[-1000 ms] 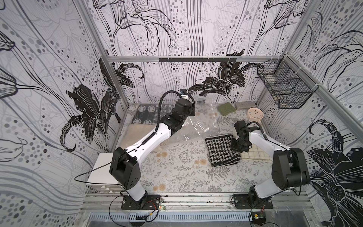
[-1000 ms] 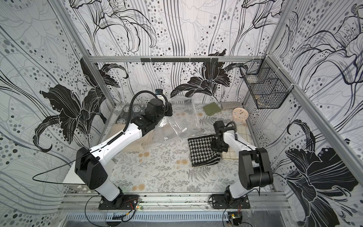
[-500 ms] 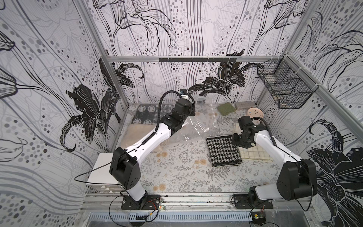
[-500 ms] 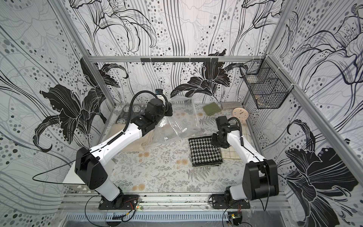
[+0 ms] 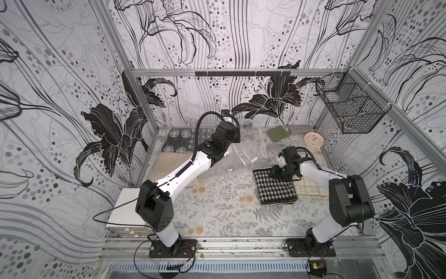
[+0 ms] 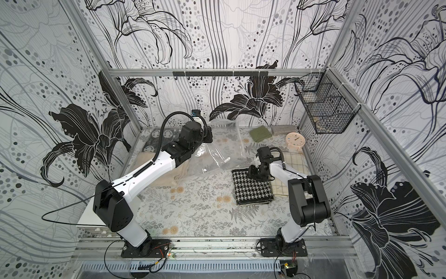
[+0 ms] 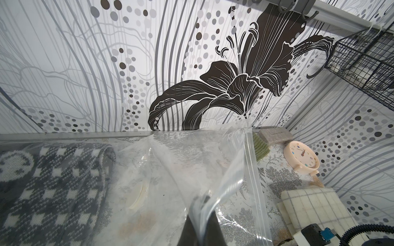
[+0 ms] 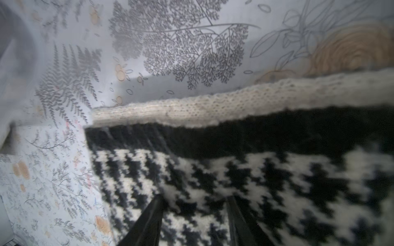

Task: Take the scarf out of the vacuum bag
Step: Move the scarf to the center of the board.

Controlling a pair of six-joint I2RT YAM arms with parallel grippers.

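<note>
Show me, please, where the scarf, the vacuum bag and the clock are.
scarf (image 5: 275, 190): in a top view, middle of its houndstooth face.
vacuum bag (image 7: 191, 153): left wrist view, on the clear film.
clock (image 6: 295, 140): in a top view, on the dial.

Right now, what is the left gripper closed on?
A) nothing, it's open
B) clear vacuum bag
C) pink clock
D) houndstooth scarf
B: the left wrist view shows the left gripper pinched shut on a fold of the clear vacuum bag; the houndstooth scarf lies outside it, below the open right gripper.
</note>
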